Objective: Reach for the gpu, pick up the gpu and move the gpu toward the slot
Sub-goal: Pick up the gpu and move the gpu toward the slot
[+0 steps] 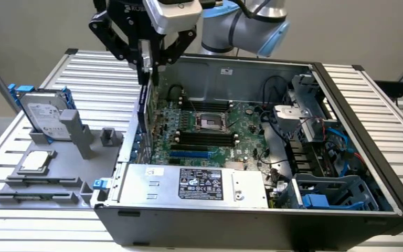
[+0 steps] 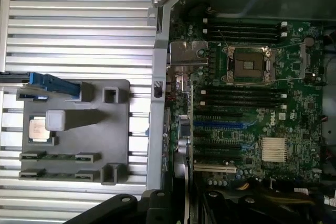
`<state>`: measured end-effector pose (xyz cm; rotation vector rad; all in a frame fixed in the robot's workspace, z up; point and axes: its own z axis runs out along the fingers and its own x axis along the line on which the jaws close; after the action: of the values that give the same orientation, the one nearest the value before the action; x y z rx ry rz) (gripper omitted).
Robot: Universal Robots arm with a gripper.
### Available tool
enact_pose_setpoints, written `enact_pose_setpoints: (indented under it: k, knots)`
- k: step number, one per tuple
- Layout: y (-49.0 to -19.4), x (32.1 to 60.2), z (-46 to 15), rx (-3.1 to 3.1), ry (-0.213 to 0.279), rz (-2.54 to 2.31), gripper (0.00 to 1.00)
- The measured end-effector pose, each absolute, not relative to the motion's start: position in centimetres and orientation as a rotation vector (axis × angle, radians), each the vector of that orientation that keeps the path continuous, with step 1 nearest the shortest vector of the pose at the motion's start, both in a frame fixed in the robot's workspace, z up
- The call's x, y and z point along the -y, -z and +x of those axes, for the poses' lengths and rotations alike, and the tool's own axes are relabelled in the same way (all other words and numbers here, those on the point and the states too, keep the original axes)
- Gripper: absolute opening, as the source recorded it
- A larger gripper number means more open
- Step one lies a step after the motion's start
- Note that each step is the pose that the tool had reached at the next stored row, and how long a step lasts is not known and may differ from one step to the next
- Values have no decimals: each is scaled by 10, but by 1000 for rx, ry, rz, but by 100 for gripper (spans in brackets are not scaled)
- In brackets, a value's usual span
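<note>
My gripper [image 1: 147, 59] hangs over the left wall of the open computer case [image 1: 341, 157] and is shut on the gpu [image 1: 144, 105]. The card hangs upright and edge-on, a thin dark blade with its silver bracket up between the fingers. Its lower end reaches down inside the case next to the wall, above the expansion slots [image 1: 187, 155] of the green motherboard [image 1: 215, 131]. In the wrist view the gpu [image 2: 183, 140] is a narrow silver-and-dark strip running out from the gripper [image 2: 176, 200], beside the blue slot [image 2: 218, 125] and the white slot [image 2: 215, 169].
A grey fixture [image 1: 48, 181] on the slatted table holds a silver hard drive [image 1: 44, 113] in a blue frame, a square processor chip [image 1: 35, 161] and memory sticks. The power supply [image 1: 201, 184] fills the case's front; drive cages and cables [image 1: 314, 142] crowd its right side.
</note>
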<state>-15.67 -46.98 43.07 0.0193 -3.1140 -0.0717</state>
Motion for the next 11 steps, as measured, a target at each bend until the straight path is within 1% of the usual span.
enact_pose_setpoints:
  k: [11]
  knots:
    - [-415, 459, -107, 3112, 72, 19, 26]
